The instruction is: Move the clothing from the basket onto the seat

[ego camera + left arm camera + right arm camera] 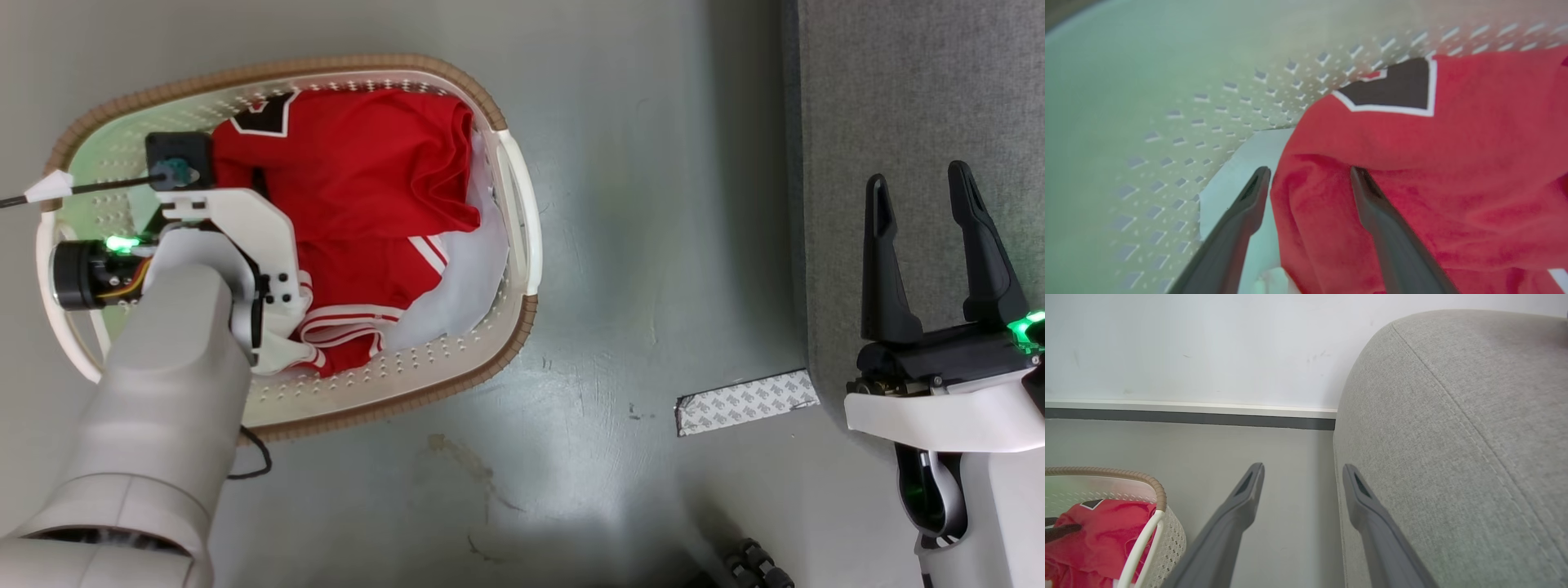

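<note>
The left gripper (1309, 176), fingers spread wide, should push deep around the shirt's (1433, 183) fold, then squeeze tight.

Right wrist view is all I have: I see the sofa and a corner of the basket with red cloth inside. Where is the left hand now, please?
Observer: The left hand is down inside the basket, open, at one edge of the red jersey.
Operator: Does it hold the jersey already?
Observer: Not yet. One of its fingers lies over a white sheet, the other over the red cloth, and they are well apart.
Operator: Is that sheet on top of the jersey?
Observer: No. In the head view the sheet lies under the jersey and shows at the side toward the sofa.
</note>
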Controlling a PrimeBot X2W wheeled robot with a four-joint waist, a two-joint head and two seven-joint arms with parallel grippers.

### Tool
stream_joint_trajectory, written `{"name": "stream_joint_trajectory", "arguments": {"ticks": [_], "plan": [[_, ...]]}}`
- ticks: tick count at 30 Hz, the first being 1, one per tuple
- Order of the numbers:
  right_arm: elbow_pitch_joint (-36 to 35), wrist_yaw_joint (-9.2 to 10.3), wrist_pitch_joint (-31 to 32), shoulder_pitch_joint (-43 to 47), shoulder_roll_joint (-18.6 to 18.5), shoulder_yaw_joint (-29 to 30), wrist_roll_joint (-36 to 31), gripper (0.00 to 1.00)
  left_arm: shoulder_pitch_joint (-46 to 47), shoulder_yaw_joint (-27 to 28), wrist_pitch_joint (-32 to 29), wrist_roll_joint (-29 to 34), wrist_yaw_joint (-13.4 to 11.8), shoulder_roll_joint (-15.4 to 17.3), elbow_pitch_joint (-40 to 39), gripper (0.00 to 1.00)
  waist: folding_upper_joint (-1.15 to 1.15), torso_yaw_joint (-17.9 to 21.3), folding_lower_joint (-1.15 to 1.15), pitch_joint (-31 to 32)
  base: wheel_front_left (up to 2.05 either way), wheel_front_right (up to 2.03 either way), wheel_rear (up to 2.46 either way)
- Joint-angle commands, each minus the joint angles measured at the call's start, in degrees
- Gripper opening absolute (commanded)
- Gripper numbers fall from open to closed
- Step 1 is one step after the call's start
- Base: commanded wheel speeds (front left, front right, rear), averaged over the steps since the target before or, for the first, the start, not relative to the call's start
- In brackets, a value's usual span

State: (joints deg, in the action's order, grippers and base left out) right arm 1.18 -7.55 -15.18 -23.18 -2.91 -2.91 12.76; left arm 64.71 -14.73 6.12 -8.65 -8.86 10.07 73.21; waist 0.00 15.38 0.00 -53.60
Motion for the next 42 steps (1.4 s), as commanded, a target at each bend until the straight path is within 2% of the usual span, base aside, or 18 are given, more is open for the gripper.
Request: {"name": "stream_joint_trajectory", "arguments": {"ticks": [1, 22, 41, 42], "plan": [[-0.2, 0.11, 0.1, -0.7, 0.0, 0.1, 0.3, 1.0, 0.6, -0.1, 0.5, -0.9, 0.2, 0.1, 0.2, 1.0, 0.0, 0.0, 0.0, -0.2, 0.0, 0.0, 0.0], [-0.2, 0.11, 0.1, -1.3, 0.0, 0.4, -0.3, 1.0, 0.8, -1.4, 0.1, -3.3, 4.6, -3.2, 0.6, 1.0, 0.0, -0.5, 0.0, -1.5, 0.0, 0.0, 0.0], [-0.3, 0.11, 0.1, -1.6, 0.0, 0.4, 0.2, 1.0, 0.7, -4.8, -0.3, -2.8, 6.7, -4.6, 0.8, 1.0, 0.0, -0.4, 0.0, -1.9, 0.0, 0.0, 0.0], [-0.3, 0.11, 0.1, -1.6, 0.0, 0.4, 0.1, 1.0, 0.7, -5.0, -0.3, -2.7, 6.7, -4.6, 0.8, 0.57, 0.0, -0.4, 0.0, -1.9, 0.0, 0.0, 0.0]]}}
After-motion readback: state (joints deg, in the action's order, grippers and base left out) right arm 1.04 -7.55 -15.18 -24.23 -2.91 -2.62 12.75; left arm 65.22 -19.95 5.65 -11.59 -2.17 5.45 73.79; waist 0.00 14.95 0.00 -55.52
